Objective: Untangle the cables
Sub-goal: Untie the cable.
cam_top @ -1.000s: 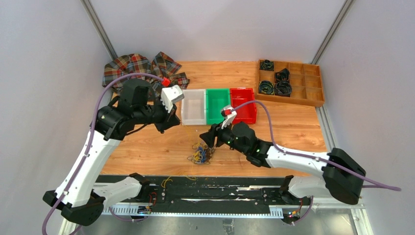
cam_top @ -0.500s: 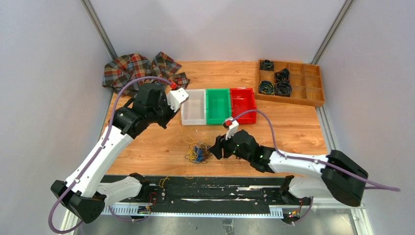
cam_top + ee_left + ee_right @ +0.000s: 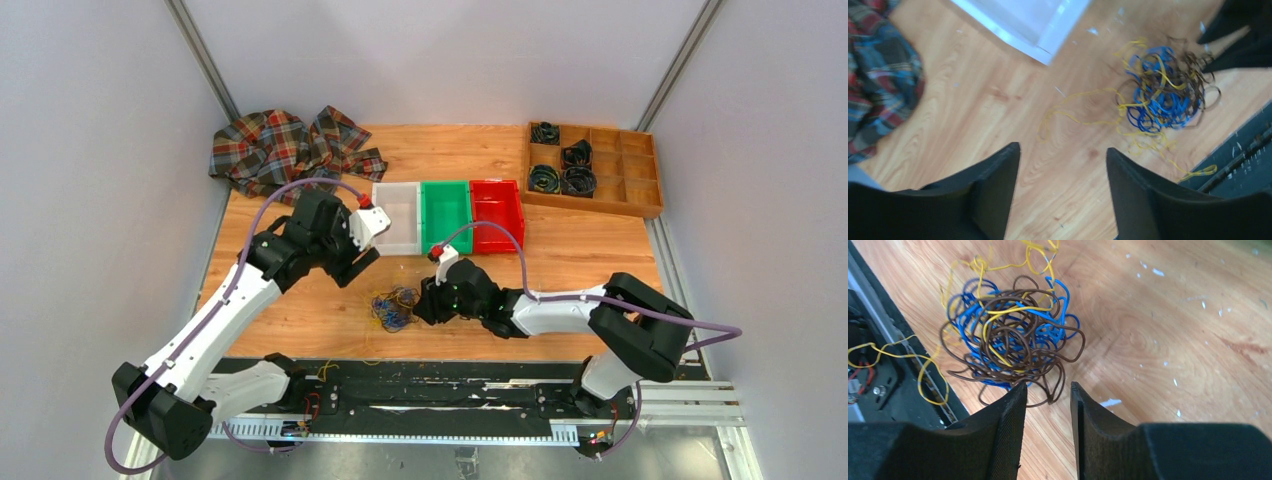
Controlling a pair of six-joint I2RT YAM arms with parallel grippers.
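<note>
Tips of the left gripper (image 3: 1063, 150) stand wide apart and empty over bare wood; the tangled ball of thin yellow, blue and brown cables (image 3: 1163, 95) lies to their right, one loose yellow strand trailing toward them. Roundish, with no clear long axis, the ball sits just ahead of the nearer right gripper (image 3: 1048, 387), whose jaws are narrow but parted around a brown loop. The light wooden tabletop (image 3: 600, 260) is flat, with room around the ball short of the clear plastic bin (image 3: 397, 218).
</note>
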